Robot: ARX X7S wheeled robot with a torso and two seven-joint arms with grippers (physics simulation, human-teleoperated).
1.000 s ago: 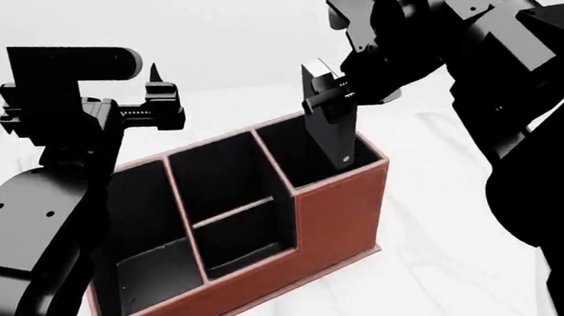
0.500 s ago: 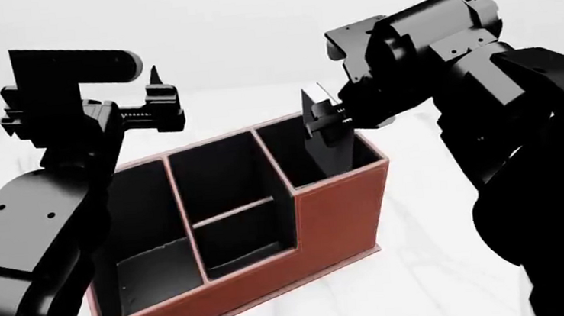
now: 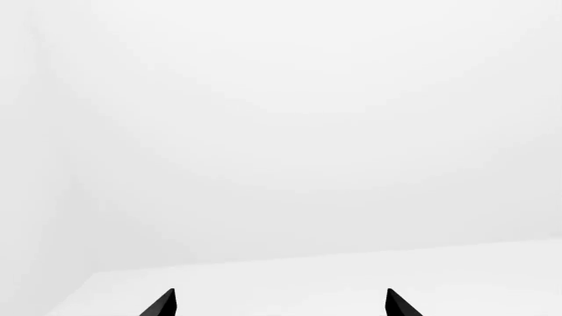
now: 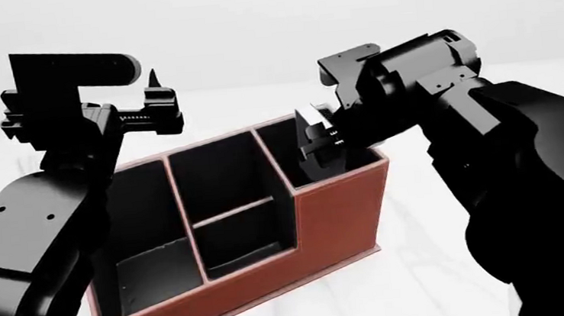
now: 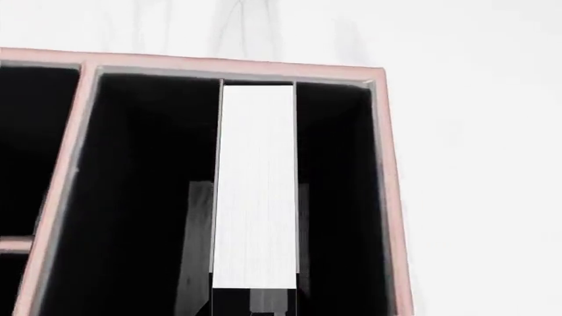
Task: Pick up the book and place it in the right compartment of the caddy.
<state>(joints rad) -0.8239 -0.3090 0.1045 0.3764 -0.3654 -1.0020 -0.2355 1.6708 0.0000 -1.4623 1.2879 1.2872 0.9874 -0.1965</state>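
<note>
Black thin book (image 5: 255,191), white page edge, inside reddish-brown caddy (image 4: 338,214)'s tall right compartment (image 4: 292,153); right gripper (image 4: 318,136) jaws clamp it; left gripper (image 4: 157,100) jaws wide.

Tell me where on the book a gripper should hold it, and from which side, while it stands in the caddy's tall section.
Grip the book by its top end, coming from straight above. It stands on end inside the right compartment of the caddy, whose walls shut off every side, so only the top is reachable. Pinch across the two flat covers: it is thin. The right gripper appears to hold it this way.
</note>
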